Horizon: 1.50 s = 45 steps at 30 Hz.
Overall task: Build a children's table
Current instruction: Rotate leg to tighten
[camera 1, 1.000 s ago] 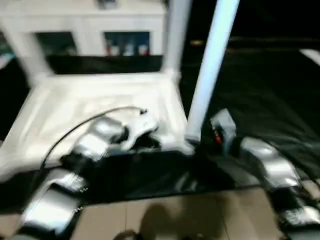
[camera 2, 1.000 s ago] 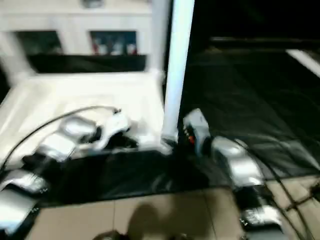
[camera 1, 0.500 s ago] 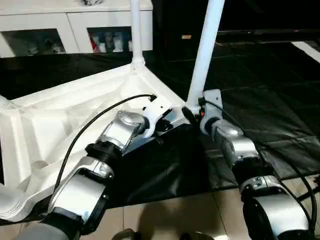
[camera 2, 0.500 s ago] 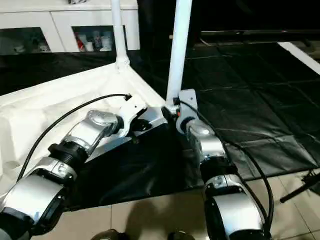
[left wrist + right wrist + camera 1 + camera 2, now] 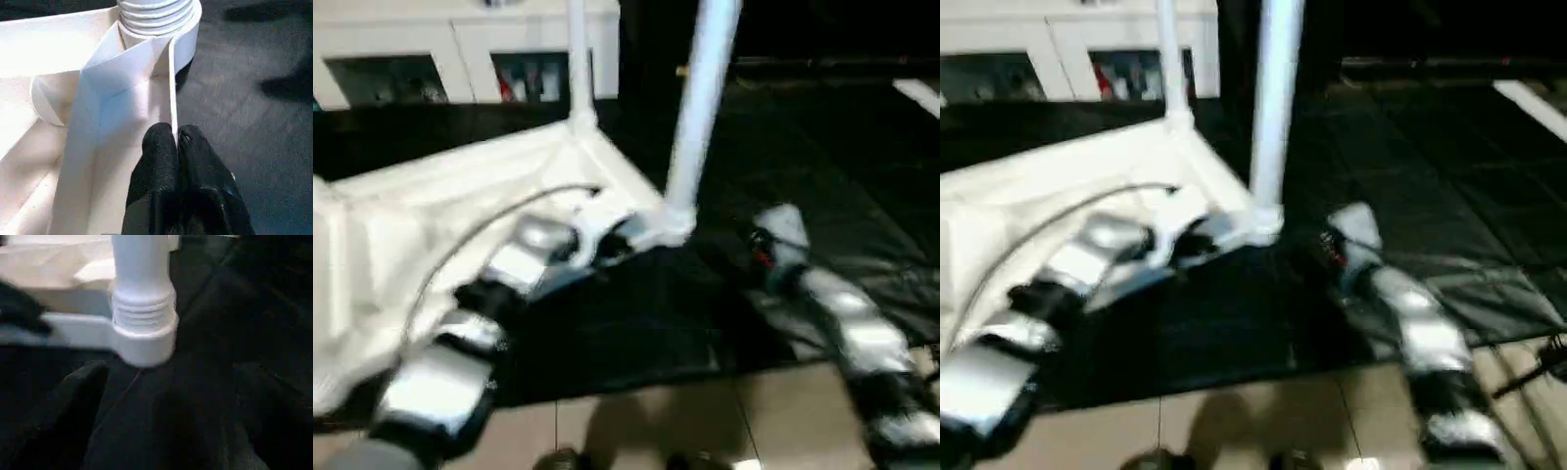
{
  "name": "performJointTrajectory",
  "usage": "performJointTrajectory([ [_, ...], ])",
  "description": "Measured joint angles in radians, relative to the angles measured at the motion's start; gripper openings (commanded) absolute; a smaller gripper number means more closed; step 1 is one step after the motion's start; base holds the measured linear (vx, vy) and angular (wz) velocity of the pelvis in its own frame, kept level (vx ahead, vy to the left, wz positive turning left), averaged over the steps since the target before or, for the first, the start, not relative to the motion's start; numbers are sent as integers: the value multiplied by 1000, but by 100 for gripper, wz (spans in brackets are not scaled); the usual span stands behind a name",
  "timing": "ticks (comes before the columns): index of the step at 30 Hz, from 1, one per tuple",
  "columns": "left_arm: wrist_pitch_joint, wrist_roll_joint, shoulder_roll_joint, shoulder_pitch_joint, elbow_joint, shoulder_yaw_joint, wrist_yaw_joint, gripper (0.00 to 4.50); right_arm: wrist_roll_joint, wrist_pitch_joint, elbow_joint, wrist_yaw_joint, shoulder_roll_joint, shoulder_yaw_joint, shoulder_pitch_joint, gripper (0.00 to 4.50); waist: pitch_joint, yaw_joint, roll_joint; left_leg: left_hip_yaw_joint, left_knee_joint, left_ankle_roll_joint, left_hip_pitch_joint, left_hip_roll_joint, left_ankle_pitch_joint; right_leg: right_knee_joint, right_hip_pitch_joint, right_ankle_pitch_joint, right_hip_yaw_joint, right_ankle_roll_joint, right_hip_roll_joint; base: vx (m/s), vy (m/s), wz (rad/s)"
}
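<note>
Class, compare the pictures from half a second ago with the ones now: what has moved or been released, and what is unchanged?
The right gripper has let go of the near leg and drawn back from it. The left gripper stays pinched shut on the tabletop's rim. The leg still stands in its corner socket.

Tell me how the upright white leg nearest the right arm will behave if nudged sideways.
The tall white plastic tubular leg probably won't stay stiff. Threads still show above its round corner socket, so it may wobble. The upside-down white tabletop looks light and might shift too.
</note>
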Motion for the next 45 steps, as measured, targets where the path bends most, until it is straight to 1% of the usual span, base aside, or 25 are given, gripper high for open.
performJointTrajectory([
  [2,-38,0,23,12,-6,-5,-50,0,8,1,-39,68,-28,10,14,441,0,2,1,0,0,-1,0,0,0,0,0,0,0,0,0,0,0,0],
  [4,-75,-4,36,35,-24,-11,-115,0,23,11,-71,123,-51,25,19,441,-1,9,1,0,0,-1,1,0,0,0,2,0,0,0,0,0,0,0],
  [7,-121,-20,69,60,-61,-42,-221,0,29,20,-114,195,-86,45,27,441,-1,30,1,0,1,-1,1,1,1,0,3,0,0,0,0,0,0,0],
  [9,-159,-31,109,79,-87,-57,-303,0,31,23,-141,249,-113,68,28,441,-1,39,2,1,1,-1,2,1,1,0,4,0,0,0,0,0,0,0],
  [12,-190,-39,140,96,-114,-70,-385,0,28,21,-146,295,-126,91,27,441,-1,54,2,1,1,-1,2,1,1,0,5,0,0,0,0,0,0,0],
  [16,-215,-49,147,113,-145,-86,-449,0,23,15,-143,349,-127,128,20,441,-1,63,2,3,1,-1,3,1,1,-1,6,0,2,0,-1,0,0,0],
  [23,-242,-51,174,123,-166,-98,-512,0,20,13,-152,441,-131,192,15,441,-1,64,2,3,1,-2,3,2,1,0,6,-1,1,2,-1,0,0,0],
  [25,-242,-51,177,131,-184,-101,-524,0,0,8,-136,441,-124,200,9,441,-1,65,2,3,1,-2,3,2,1,-1,6,-1,2,2,-1,0,0,0],
  [29,-247,-53,177,144,-216,-117,-535,0,-4,1,-109,451,-110,213,-15,441,-1,66,2,3,1,-2,3,2,1,-1,6,-1,2,2,-1,0,0,0],
  [31,-255,-53,176,148,-225,-122,-542,0,-2,1,-108,469,-107,217,-23,416,-1,66,2,3,1,-3,3,2,2,-1,7,-1,2,2,-1,0,0,0],
  [32,-256,-53,176,149,-229,-124,-546,0,-1,1,-108,473,-107,217,-24,416,-1,67,2,3,1,-3,3,2,2,-1,7,-2,2,3,-1,0,0,0],
  [33,-258,-53,176,150,-231,-125,-551,0,0,1,-105,482,-106,219,-24,398,-1,67,1,3,1,-3,3,2,2,-1,8,-2,2,3,-1,0,0,0],
  [34,-258,-53,176,151,-234,-126,-554,0,0,1,-102,487,-106,222,-25,389,-1,67,1,3,1,-3,3,2,2,-1,8,-2,2,3,-1,0,0,0],
  [35,-258,-53,177,153,-237,-126,-555,0,0,1,-101,491,-105,226,-25,389,-1,67,1,3,1,-3,3,2,2,-1,8,-2,2,3,-1,0,0,0],
  [39,-258,-52,181,161,-252,-126,-555,0,0,1,-93,517,-99,236,-27,346,-1,67,1,3,1,-3,3,2,2,-1,8,-2,2,3,-1,0,0,0],
  [40,-257,-52,181,162,-255,-126,-555,0,0,1,-92,520,-99,236,-28,346,-1,67,1,3,1,-3,3,2,2,-1,8,-2,2,3,-1,0,0,0],
  [42,-257,-52,182,163,-258,-126,-555,0,0,1,-85,524,-95,236,-36,324,-1,67,1,3,1,-3,3,2,2,0,8,-2,2,3,-1,0,0,0],
  [43,-257,-52,182,164,-258,-126,-555,0,0,1,-80,528,-93,236,-38,324,-1,67,1,3,1,-3,3,2,2,0,8,-2,2,3,-1,0,0,0],
  [44,-257,-52,183,164,-258,-127,-555,0,0,1,-75,529,-89,236,-38,308,-1,67,1,3,1,-3,3,2,2,0,8,-2,2,3,-1,0,0,0],
  [45,-257,-52,183,164,-259,-127,-555,0,1,1,-72,531,-87,236,-38,302,-1,67,1,3,1,-3,3,2,2,0,8,-2,2,3,-1,0,0,0],
])
